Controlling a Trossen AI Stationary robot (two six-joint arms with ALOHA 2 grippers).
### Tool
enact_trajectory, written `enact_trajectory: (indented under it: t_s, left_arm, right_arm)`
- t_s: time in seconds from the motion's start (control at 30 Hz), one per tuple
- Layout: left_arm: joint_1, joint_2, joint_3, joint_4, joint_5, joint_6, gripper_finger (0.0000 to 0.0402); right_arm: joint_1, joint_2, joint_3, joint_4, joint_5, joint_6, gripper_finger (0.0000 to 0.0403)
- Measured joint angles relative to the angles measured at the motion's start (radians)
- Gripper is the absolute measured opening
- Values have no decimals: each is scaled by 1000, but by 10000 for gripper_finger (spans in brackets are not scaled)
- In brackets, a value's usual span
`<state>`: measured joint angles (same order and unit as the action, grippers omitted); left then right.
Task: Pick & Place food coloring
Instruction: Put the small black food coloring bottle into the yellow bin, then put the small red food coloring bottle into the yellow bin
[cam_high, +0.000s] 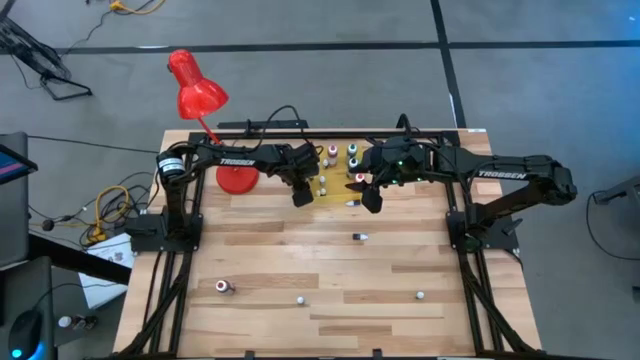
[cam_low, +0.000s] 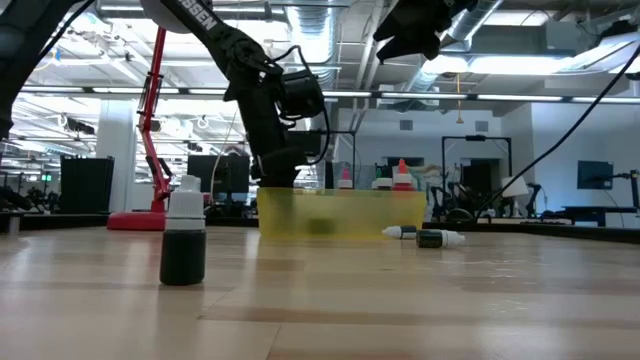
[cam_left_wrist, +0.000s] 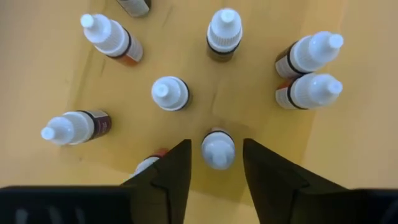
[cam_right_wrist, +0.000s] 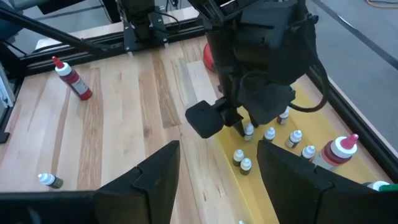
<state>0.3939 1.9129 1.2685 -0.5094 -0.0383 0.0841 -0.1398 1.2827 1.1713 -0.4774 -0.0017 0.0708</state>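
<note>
High view: left gripper (cam_high: 301, 192) sits over the yellow bin (cam_high: 335, 185) at the table's far edge, among upright food coloring bottles (cam_high: 352, 152); right gripper (cam_high: 371, 197) hovers just beside the bin's near-right edge; stray bottles lie well apart on the wooden table (cam_high: 260, 260), one (cam_high: 360, 237) mid-table, others (cam_high: 224, 287) toward the near edge; red desk lamp (cam_high: 196, 90) stands at the far left. Low view: a dark bottle (cam_low: 184, 238) stands upright in the foreground, two lie on their sides (cam_low: 425, 236) beside the bin, the left arm descends behind the bin. Left wrist view: fingers (cam_left_wrist: 168, 177) are spread apart, straddling one white-capped bottle (cam_left_wrist: 217, 148) without visible contact, nothing gripped; neighbours stand close, one (cam_left_wrist: 147, 165) just beside the finger. Risk, as judged: closing or descending here may knock that neighbour over, or pinch the smooth cap so the bottle slips or tips. Right wrist view: right fingers (cam_right_wrist: 152, 174) stand half open, empty, looking toward the left gripper over the bottle cluster (cam_right_wrist: 268, 134); a larger red bottle (cam_right_wrist: 73, 79) stands well apart. Risk, as judged: the two arms work near each other and could collide.
</note>
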Motion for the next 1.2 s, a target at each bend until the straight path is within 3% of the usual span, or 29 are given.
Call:
enact_trajectory:
  t_s: [0.23, 0.6, 0.8, 1.2]
  left_arm:
    - [0, 0, 82, -88, 4, 1, 166]
    - [-48, 0, 256, -263, 24, 5, 169]
    - [-128, -1, 281, -264, 144, -22, 169]
    - [-334, -2, 281, -285, 79, -142, 169]
  right_arm:
    - [0, 0, 0, 0, 0, 0, 205]
    - [0, 0, 0, 0, 0, 0, 205]
    - [0, 0, 0, 0, 0, 0, 205]
    - [0, 0, 0, 0, 0, 0, 205]
